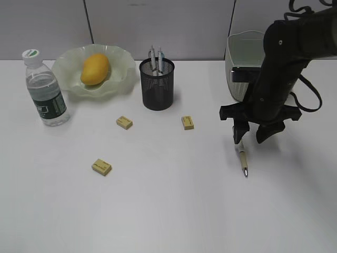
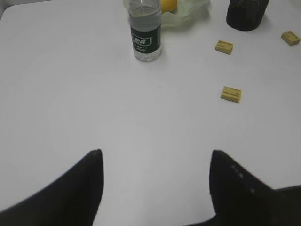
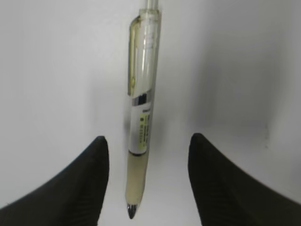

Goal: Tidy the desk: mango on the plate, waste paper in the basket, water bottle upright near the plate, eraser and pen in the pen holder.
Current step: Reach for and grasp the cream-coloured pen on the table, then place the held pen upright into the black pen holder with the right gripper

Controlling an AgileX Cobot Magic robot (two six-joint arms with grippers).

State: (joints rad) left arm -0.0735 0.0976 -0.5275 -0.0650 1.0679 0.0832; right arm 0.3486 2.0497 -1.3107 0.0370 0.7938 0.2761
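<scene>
My right hand [image 1: 249, 138] straddles the pen [image 3: 140, 125], fingers apart, nothing gripped; pen lies on the worktop [image 1: 174, 211] at 4 o'clock from the holder [image 1: 157, 84]. Off-centre closing could roll it away.

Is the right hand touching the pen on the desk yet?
Apart. The right wrist view shows bare desk on both sides of the pen, between it and the right hand.

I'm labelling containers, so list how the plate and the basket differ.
The plate is shallow with a wavy rim; the basket is deep with upright walls. The plate holds the mango; nothing shows above the basket's rim. The plate sits far left, the basket far right. Both are pale green.
</scene>
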